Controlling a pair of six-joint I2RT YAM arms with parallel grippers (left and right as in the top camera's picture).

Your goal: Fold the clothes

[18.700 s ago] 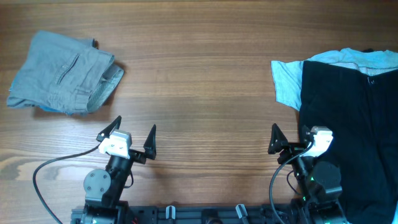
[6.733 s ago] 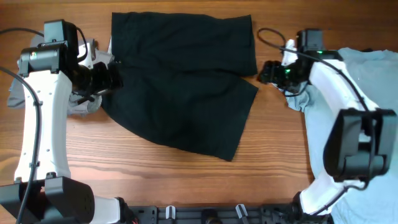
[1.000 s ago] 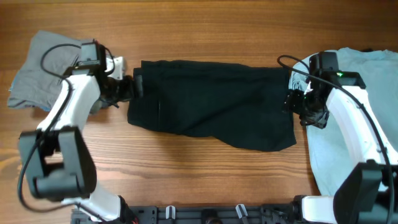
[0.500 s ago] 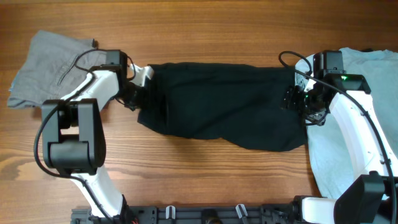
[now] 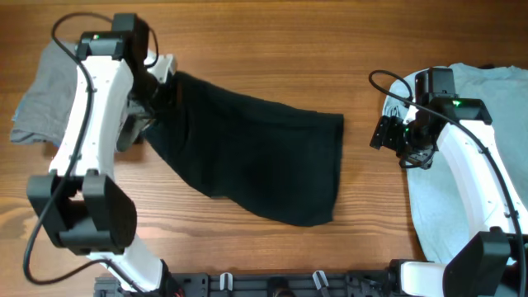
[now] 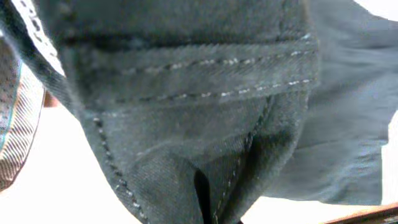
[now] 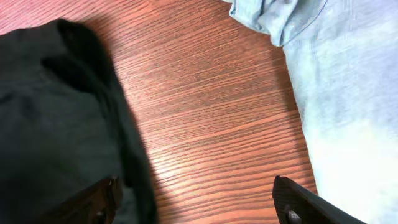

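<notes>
Shorts [image 5: 256, 165], black stitched twill, are stretched out, one end held up; table [image 5: 272, 49] grained reddish wood.

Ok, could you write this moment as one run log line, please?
left gripper: shut on black shorts | right gripper: open, empty, over table | fold: not done

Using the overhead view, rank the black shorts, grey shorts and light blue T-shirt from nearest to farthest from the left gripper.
1. black shorts, held at the left gripper.
2. grey shorts, close by at the table's left.
3. light blue T-shirt, far right side.
</notes>
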